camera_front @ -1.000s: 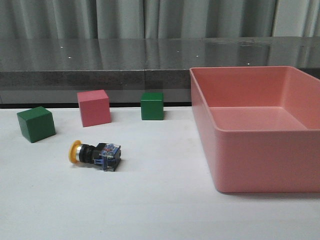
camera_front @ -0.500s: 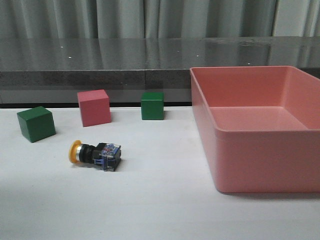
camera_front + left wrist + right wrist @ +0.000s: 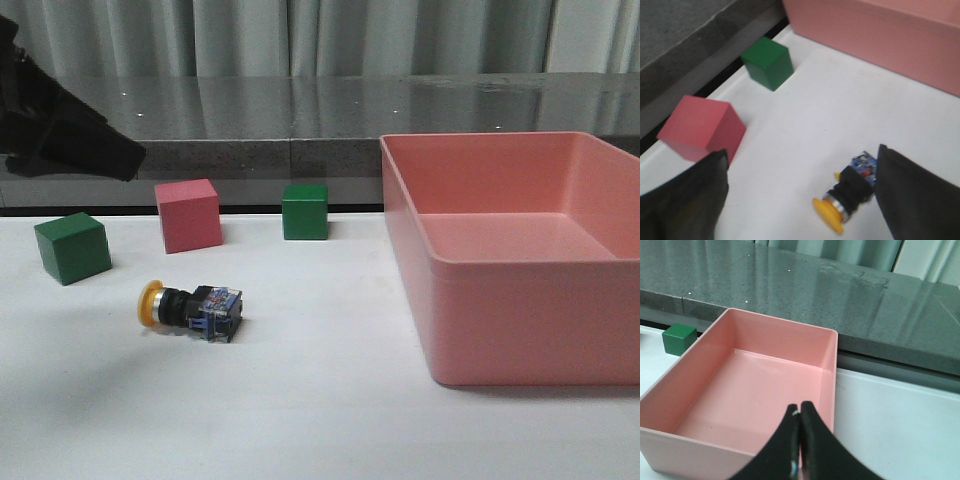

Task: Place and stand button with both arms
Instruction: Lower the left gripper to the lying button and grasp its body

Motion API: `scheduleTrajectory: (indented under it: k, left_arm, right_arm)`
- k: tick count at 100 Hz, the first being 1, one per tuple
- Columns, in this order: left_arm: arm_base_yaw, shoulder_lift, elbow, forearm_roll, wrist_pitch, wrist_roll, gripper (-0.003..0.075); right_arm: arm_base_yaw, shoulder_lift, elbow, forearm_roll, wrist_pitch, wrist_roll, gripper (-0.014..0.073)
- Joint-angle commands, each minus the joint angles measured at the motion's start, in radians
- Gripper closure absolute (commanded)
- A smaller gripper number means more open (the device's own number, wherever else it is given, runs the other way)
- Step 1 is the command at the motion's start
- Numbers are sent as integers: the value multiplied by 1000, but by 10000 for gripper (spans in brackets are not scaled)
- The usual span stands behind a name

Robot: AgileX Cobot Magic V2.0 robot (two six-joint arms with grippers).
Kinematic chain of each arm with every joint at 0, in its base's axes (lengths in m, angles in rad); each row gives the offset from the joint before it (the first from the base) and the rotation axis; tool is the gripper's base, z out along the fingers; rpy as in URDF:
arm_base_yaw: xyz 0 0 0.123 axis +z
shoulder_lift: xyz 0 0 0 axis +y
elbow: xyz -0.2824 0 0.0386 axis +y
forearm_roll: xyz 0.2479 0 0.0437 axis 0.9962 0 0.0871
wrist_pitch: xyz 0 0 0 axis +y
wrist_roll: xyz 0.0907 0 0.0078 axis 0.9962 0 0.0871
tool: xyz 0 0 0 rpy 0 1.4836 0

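Note:
The button (image 3: pixel 190 307) lies on its side on the white table, left of middle, its yellow cap pointing left and its blue-and-clear base pointing right. It also shows in the left wrist view (image 3: pixel 850 192), close to the inner side of one finger. My left gripper (image 3: pixel 800 200) is open wide and empty, held above the table over the button. The left arm (image 3: pixel 60 135) shows as a dark shape at the upper left of the front view. My right gripper (image 3: pixel 800 412) is shut and empty, held above the pink bin; it is outside the front view.
A large empty pink bin (image 3: pixel 520 330) fills the right side and also shows in the right wrist view (image 3: pixel 670 390). A green cube (image 3: pixel 72 247), a pink cube (image 3: pixel 188 215) and a second green cube (image 3: pixel 304 211) stand behind the button. A dark counter runs along the back.
My left arm has come into the front view at the upper left. The button, the cubes and the bin have not moved.

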Motion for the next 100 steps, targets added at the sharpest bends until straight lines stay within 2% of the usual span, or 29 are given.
scheduleTrajectory:
  k: [1, 19, 33, 43, 52, 100]
  left_arm:
    - [0, -12, -27, -70, -38, 16, 87]
    - [0, 36, -27, -126, 2, 55, 162]
    - [2, 99, -27, -129, 61, 270, 211]
    - [4, 165, -27, -129, 187, 433, 230]
    - [4, 230, -27, -141, 274, 523, 249]
    - [4, 444, -27, -305, 339, 731, 258]
  right_arm:
    - [-5, 6, -28, -5, -85, 0, 655]
    - [-5, 6, -28, -5, -85, 0, 655]
    - [-5, 6, -28, -4, -85, 0, 655]
    - [-5, 6, -28, -4, -85, 0, 655]
    - [-5, 6, -28, -4, -85, 0, 655]
    - [-5, 6, -28, 2, -80, 0, 655]
